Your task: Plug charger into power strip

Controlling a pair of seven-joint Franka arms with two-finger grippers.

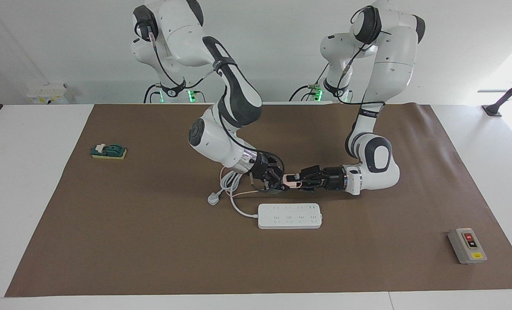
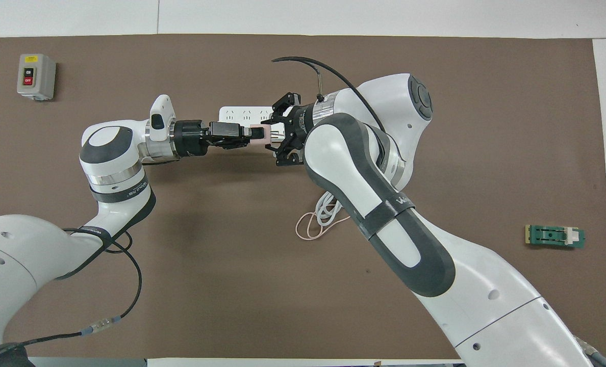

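Two high cameras are covering one table from opposing ends.

The facing camera is looking from across the table toward the robots, whose bases are standing along the top of the frame, and it is taking in the whole brown mat (image 1: 152,258) from some way off. The overhead camera is looking steeply down from above the robots' end, with the arms entering from the frame's lower corners. Both are sharing the mat, with the grey switch box (image 1: 467,246) sitting lower right in one and upper left (image 2: 36,76) in the other.
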